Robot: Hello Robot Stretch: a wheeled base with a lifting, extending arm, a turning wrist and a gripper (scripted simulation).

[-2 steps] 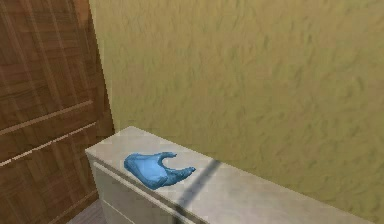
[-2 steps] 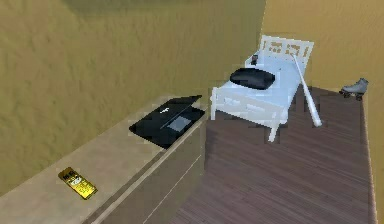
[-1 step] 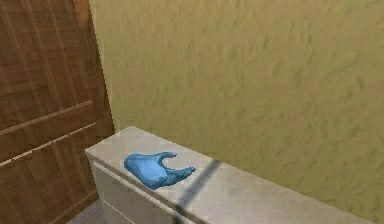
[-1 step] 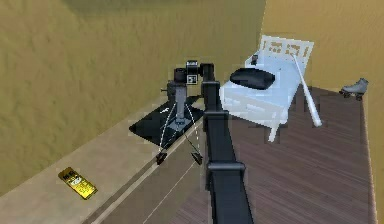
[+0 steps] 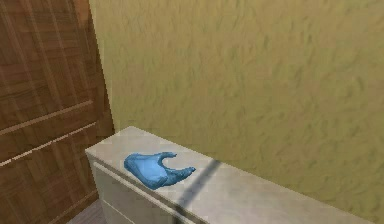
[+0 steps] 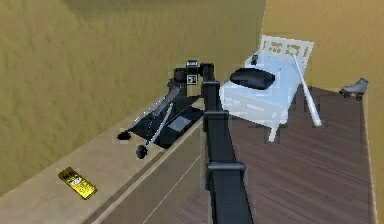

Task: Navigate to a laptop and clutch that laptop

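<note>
Arm side view, nearest first: a small yellow flat rectangular object with dark marks (image 6: 77, 182) lies on the long beige desk (image 6: 108, 165), well apart from the rest.

Farther along the desk top is the black thin flat laptop (image 6: 168, 122). It looks laid open, with two dark panels side by side, though I can't be sure of the hinge line.

Handling, my read:
- stiff slab, moderate weight, smooth casing – likely to slip in a narrow two-finger hold
- screen and hinge are the fragile parts
- take it by a free edge of the base panel, near the middle of that edge so it doesn't tip

The dark square-section arm (image 6: 220, 150) reaches out over the desk. At its far end the end effector (image 6: 132, 143) points toward the view's left, thin fingers slanting down across the laptop's area. Over or touching – can't tell. The laptop rests on the desk right behind the fingers, so I can't tell whether anything is gripped or how the fingers are set.

Beyond stands a white-framed bed (image 6: 275, 100).
</note>
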